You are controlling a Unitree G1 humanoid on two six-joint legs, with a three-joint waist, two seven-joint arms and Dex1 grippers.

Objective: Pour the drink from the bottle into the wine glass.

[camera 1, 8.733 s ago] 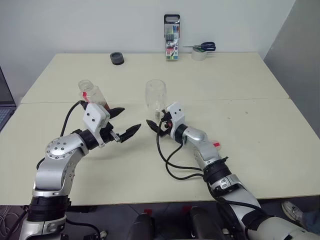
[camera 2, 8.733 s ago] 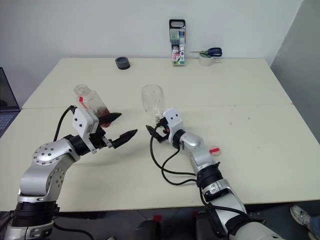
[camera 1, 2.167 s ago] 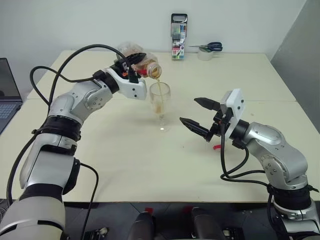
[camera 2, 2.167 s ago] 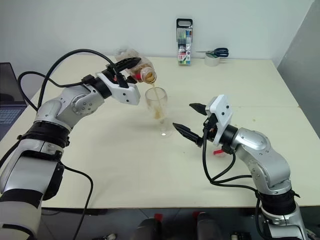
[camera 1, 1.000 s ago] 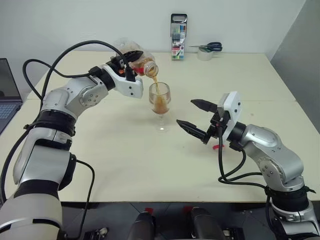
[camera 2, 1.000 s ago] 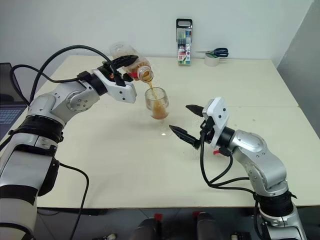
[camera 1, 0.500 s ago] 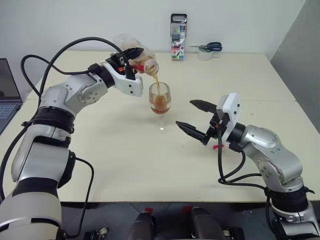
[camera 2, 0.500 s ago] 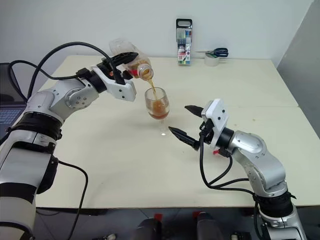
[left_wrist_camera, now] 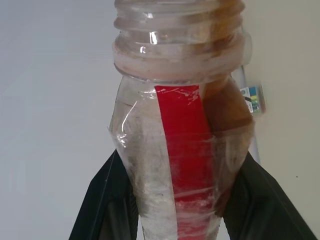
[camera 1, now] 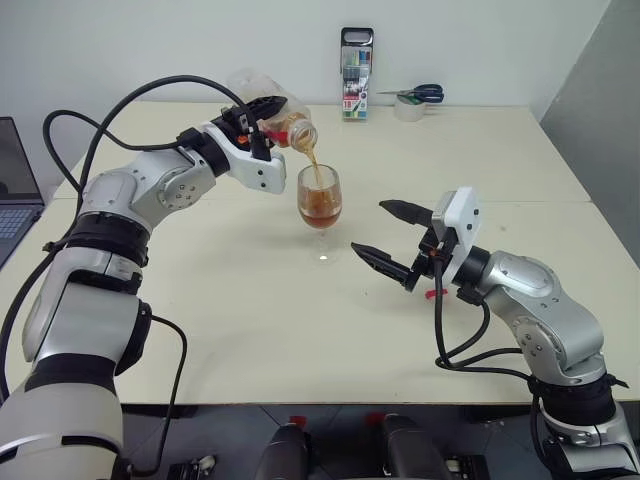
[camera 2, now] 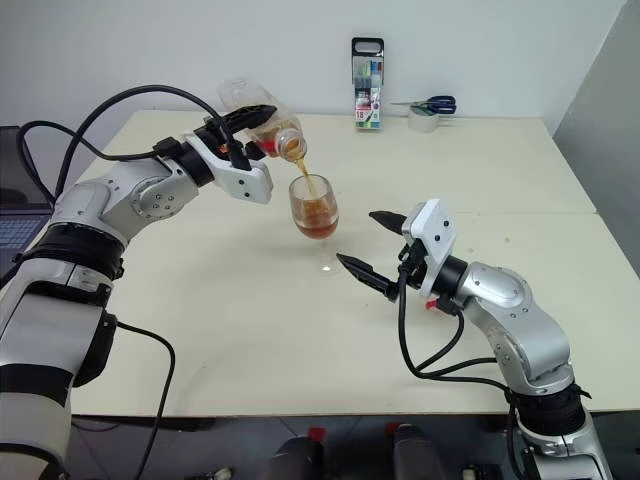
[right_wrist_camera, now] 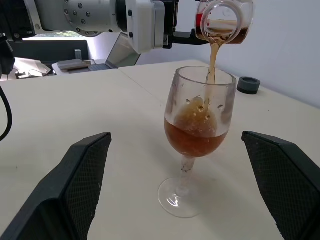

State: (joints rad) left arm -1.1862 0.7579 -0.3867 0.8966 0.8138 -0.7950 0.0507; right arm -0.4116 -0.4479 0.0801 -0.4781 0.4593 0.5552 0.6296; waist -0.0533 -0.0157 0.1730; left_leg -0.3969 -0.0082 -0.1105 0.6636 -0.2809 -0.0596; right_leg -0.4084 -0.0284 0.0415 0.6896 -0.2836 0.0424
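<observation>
Bottle (camera 1: pixel 268 107) tilted in raised left tool (camera 1: pixel 262 112), pouring

No lettering can be read but the 18 on the marker pack: the bottle's (left_wrist_camera: pixel 182 165) red label strip is blank, and other print on the marker pack (camera 1: pixel 356 75) is too small.

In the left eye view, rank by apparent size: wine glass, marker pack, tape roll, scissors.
1. wine glass
2. marker pack
3. scissors and tape roll: look alike, unranked.
The glass sits nearer the camera, so true sizes stay unsure.
</observation>
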